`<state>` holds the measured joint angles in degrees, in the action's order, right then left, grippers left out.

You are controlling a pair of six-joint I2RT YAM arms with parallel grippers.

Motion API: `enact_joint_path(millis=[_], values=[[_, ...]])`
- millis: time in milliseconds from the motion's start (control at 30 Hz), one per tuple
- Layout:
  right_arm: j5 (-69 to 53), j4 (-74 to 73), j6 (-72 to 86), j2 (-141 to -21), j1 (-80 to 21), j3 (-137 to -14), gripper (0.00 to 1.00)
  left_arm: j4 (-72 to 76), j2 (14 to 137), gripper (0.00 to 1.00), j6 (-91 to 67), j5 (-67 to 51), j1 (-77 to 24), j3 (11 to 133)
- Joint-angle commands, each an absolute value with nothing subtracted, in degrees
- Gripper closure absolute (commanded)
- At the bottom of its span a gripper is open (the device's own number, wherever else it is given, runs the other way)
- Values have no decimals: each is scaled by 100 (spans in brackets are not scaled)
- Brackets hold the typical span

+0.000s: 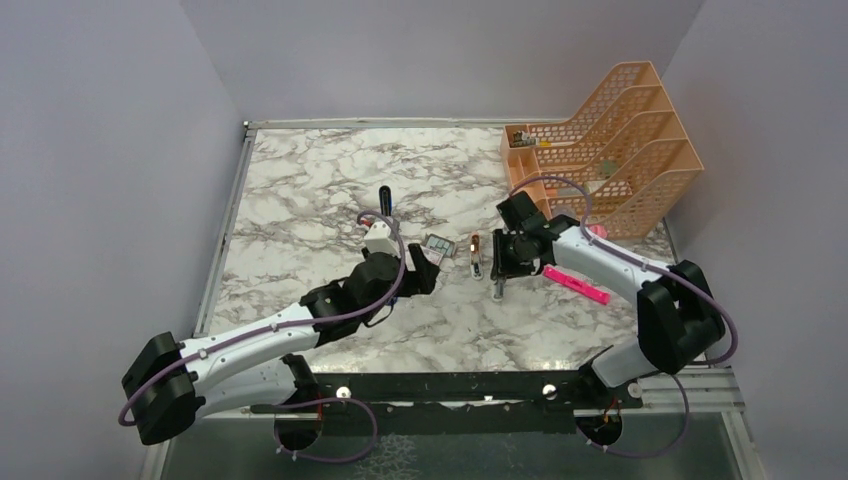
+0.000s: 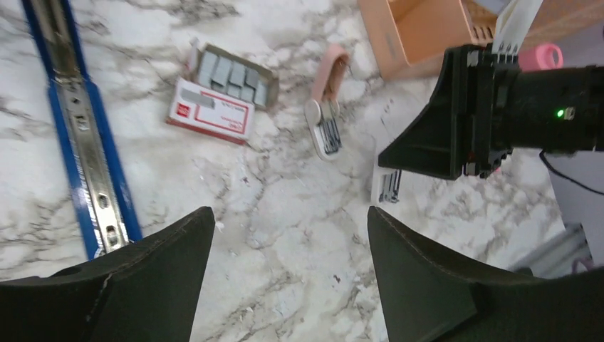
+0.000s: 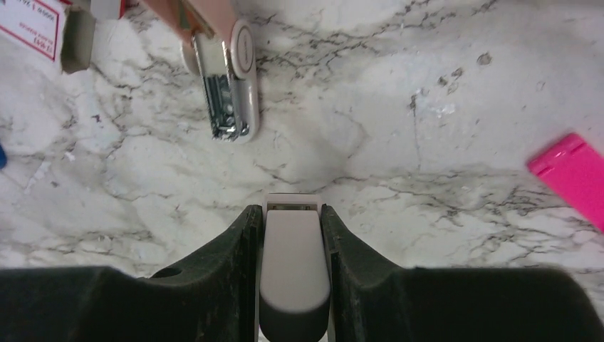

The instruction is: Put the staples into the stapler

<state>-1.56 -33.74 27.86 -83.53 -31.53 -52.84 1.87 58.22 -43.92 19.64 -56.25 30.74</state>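
The blue stapler (image 2: 78,135) lies open at the left of the left wrist view, its silvery channel facing up; from above only its dark far end (image 1: 385,197) shows past the left arm. The red-and-white staples box (image 2: 211,109) with its grey tray of strips (image 2: 233,72) lies just right of it, and shows from above too (image 1: 437,247). My left gripper (image 2: 288,221) is open and empty above bare marble, near side of the box. My right gripper (image 3: 290,211) is shut on a small pale oblong piece (image 3: 294,263), its tip on the table (image 1: 498,291).
A small pink mini stapler (image 3: 226,71) lies open between the grippers (image 1: 476,255). A bright pink highlighter (image 1: 577,284) lies right of the right gripper. An orange mesh file rack (image 1: 610,140) stands at the back right. Grey walls enclose the table.
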Motion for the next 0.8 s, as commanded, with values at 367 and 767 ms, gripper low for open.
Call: enact_joint_path(millis=[367, 767], values=[[461, -3801, 2154, -9861, -2933, -6596, 66, -1064, 5945, 16, -3312, 3571, -5514, 3819], [610, -3858, 2132, -10312, -2927, -6858, 62, -1046, 6085, 14, -3292, 3618, -5324, 3752]])
